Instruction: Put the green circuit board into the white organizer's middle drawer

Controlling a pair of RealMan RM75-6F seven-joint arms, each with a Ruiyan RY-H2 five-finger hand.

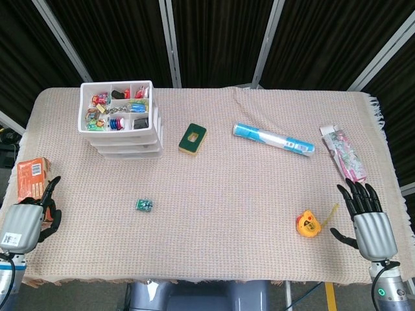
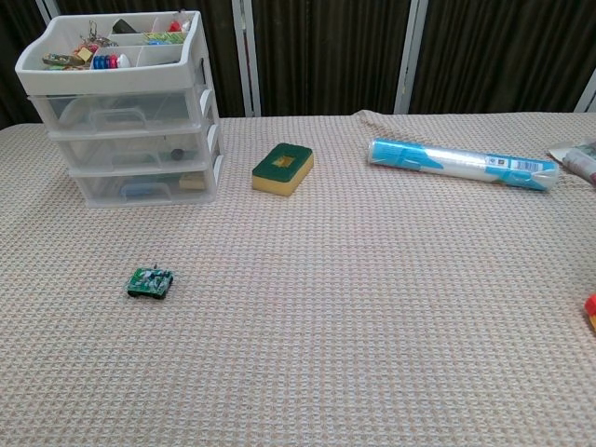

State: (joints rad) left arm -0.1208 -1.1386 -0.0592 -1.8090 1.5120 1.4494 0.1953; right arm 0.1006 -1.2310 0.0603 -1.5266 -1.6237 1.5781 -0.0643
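Note:
The small green circuit board (image 1: pixel 144 205) (image 2: pixel 151 281) lies flat on the woven cloth, in front of the white organizer (image 1: pixel 120 124) (image 2: pixel 126 112). The organizer's three drawers are closed, the middle drawer (image 2: pixel 130 147) included, and its top tray holds small colourful items. My left hand (image 1: pixel 28 219) hovers at the table's front left corner, back up with most fingers curled, holding nothing, far left of the board. At the front right corner my right hand (image 1: pixel 367 217) has its fingers spread and is empty. Neither hand shows in the chest view.
An orange box (image 1: pixel 32 172) sits just behind my left hand. A green-and-yellow sponge (image 1: pixel 192 139) (image 2: pixel 282 168) lies right of the organizer. Further right are a blue-and-white tube (image 1: pixel 272 138) (image 2: pixel 463 163) and a printed packet (image 1: pixel 343 153). A yellow tape measure (image 1: pixel 307 224) lies near my right hand.

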